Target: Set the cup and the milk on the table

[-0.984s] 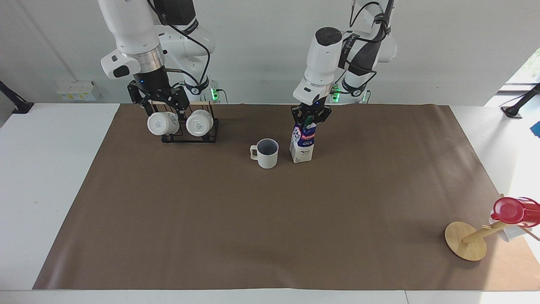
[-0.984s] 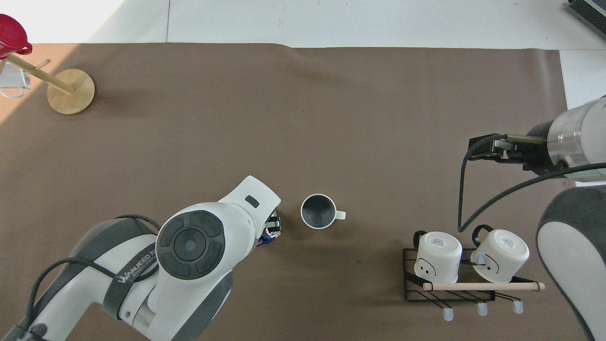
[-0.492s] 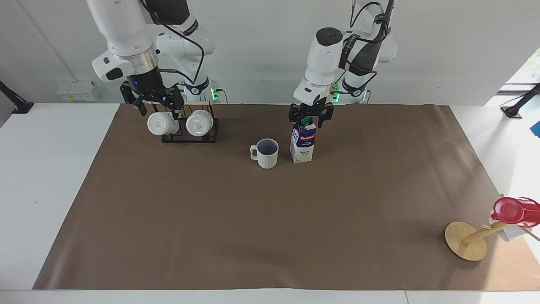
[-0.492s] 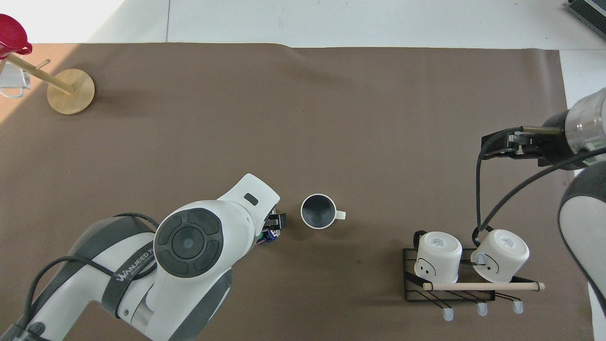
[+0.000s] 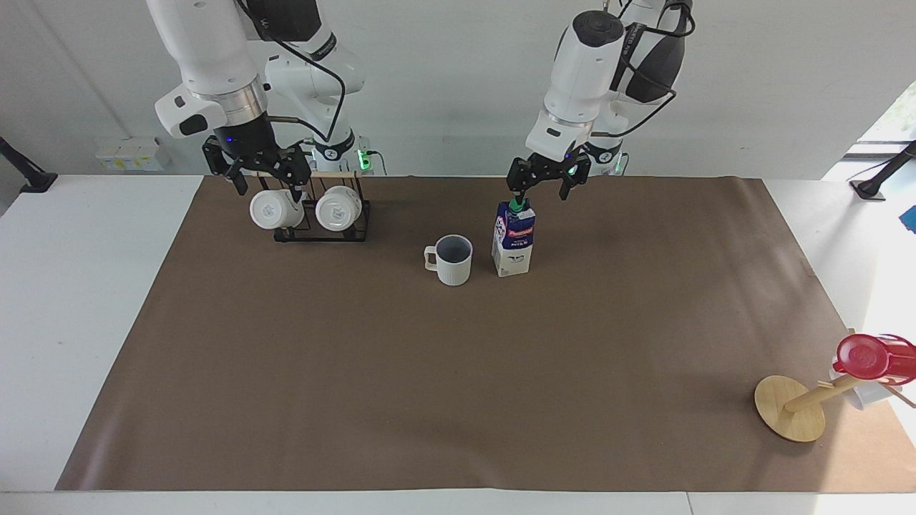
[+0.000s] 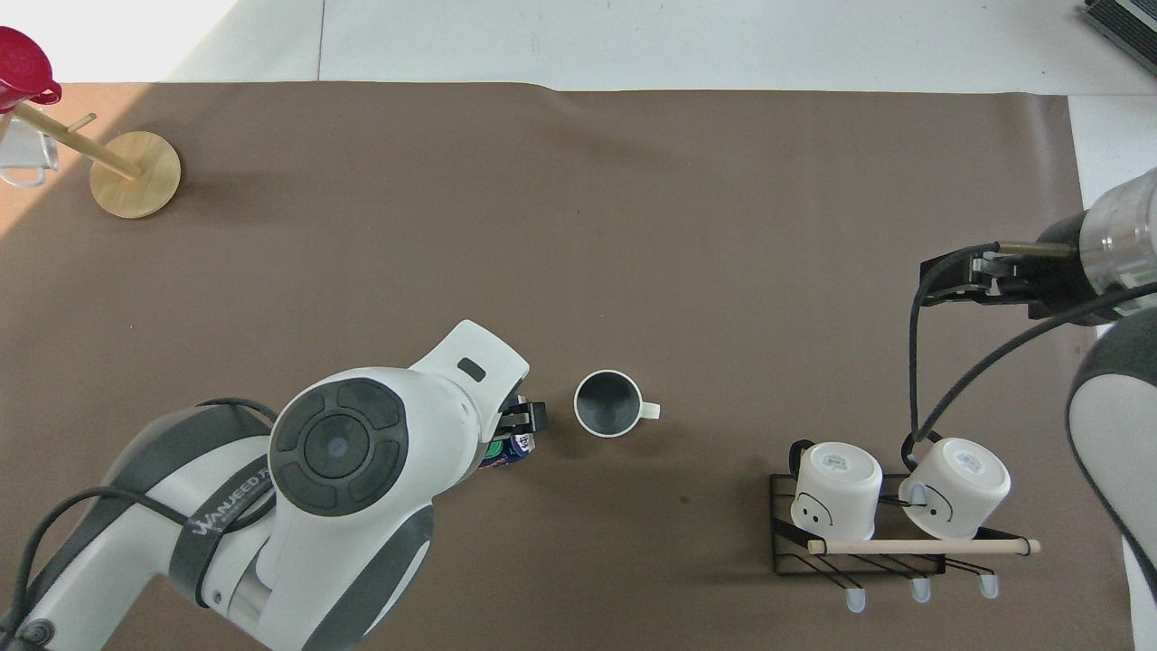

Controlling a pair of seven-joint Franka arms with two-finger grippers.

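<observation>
The cup (image 5: 453, 259) stands upright on the brown mat of the table (image 5: 458, 400), its dark inside facing up and its small handle turned toward the right arm's end of the table. Just beside it, toward the left arm's end, the milk (image 5: 514, 239) stands upright on the mat too, its green cap on top; the two are close together but apart. In the overhead view the cup (image 6: 608, 403) shows fully, while only a sliver of the milk (image 6: 508, 448) peeks out from under the left arm.

The left gripper (image 5: 547, 187) hangs over the milk, a little above the cap, with its fingers spread wide and nothing between them; one fingertip appears close to the cap, the other is off to the side.

The right gripper (image 5: 266, 177) hovers over the black wire rack (image 5: 322, 227) near the robots at the right arm's end of the table, where two white mugs (image 5: 306, 209) hang on their sides. Its fingers look parted and hold nothing.

At the corner of the mat far from the robots, on the left arm's end, a wooden stand (image 5: 793, 409) stands upright with a red cup (image 5: 869, 357) on it.
</observation>
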